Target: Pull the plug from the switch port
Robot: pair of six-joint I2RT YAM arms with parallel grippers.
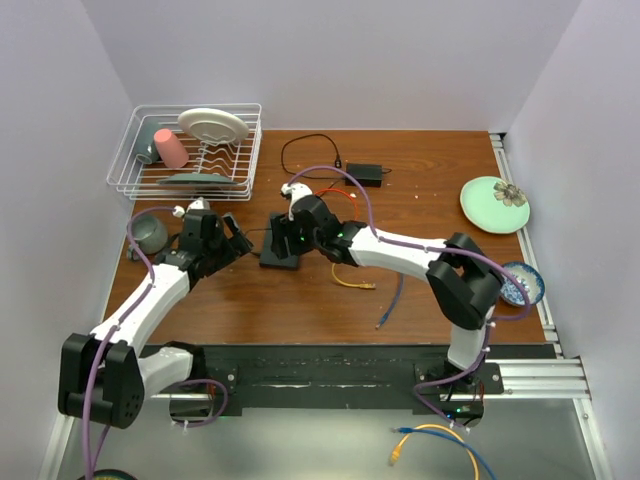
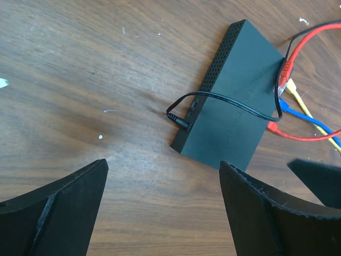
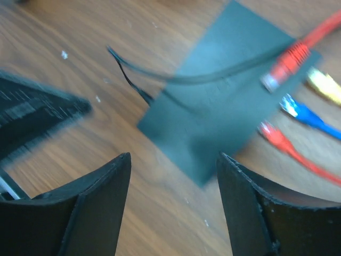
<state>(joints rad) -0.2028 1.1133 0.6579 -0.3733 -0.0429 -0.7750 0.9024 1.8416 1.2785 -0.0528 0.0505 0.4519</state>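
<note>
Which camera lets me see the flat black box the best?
The left wrist view. The black box is sharp there, nearly whole, with its side holes and the coloured plugs at one edge. The right wrist view shows it blurry. The top view shows it tiny and partly hidden.

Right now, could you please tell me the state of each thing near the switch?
Switch: lying flat.
Black cord: plugged into the switch's side.
Upper red plug: tip bare over the switch's top, seemingly unplugged.
Blue plug: at the switch's edge; seating unclear.
Left pincer: open, empty.
Right pincer: open, empty.
</note>
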